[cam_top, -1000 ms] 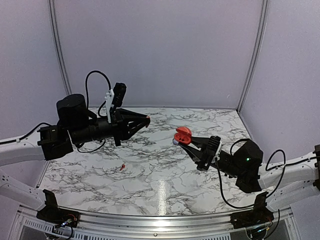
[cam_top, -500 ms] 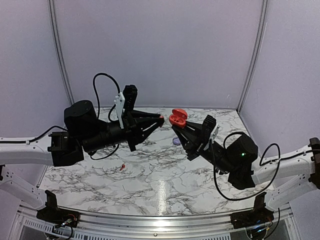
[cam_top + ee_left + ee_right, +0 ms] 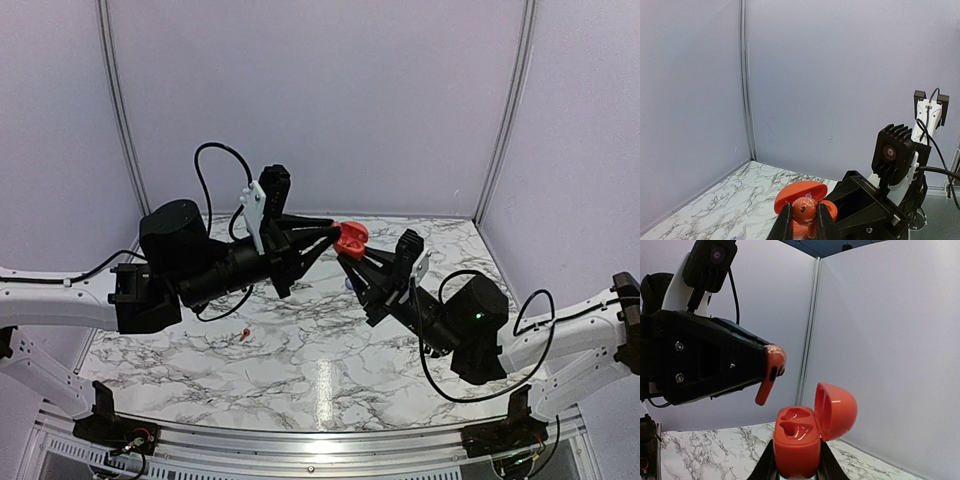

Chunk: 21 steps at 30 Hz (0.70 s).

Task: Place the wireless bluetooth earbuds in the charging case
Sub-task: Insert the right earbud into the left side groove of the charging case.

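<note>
The arms swung together, so the left gripper (image 3: pixel 330 234), pinching a tiny red plastic earbud (image 3: pixel 804 210), is now beside the open round red plastic case (image 3: pixel 795 437) clamped in the right gripper (image 3: pixel 350 260), ready to go in.

charging case (image 3: pixel 796 442): glossy orange-red, inside and out. earbud (image 3: pixel 804 209) at left gripper (image 3: pixel 803 219): same red. second earbud (image 3: pixel 244 335): red too. left gripper and right gripper (image 3: pixel 796 467): black. table (image 3: pixel 320 370): white marble, grey-black veining. walls (image 3: pixel 320 100): pale lilac.
</note>
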Motion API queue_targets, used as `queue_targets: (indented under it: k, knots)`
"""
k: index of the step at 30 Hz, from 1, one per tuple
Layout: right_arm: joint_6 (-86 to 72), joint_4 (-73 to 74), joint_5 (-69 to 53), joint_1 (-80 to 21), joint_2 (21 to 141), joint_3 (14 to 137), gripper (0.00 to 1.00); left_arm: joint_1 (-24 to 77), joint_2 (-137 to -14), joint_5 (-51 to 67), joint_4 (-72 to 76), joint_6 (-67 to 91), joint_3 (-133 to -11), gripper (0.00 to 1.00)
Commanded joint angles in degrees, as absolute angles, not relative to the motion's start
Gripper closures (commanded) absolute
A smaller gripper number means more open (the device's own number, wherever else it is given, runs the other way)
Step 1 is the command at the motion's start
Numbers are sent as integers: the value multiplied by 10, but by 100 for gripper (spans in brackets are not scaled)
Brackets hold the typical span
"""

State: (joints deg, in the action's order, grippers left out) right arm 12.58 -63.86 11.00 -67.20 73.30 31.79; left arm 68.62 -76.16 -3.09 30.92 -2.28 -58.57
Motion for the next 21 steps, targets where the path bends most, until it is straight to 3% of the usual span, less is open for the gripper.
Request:
queue_targets:
  k: [1,21]
  knots:
    - [105,-644,124,-682,736,330,100,690,-772,-43,340,-35,-609,88]
    - [81,-633,111,-682,733,345,100,690,-805,-32,345,-26,-622,90]
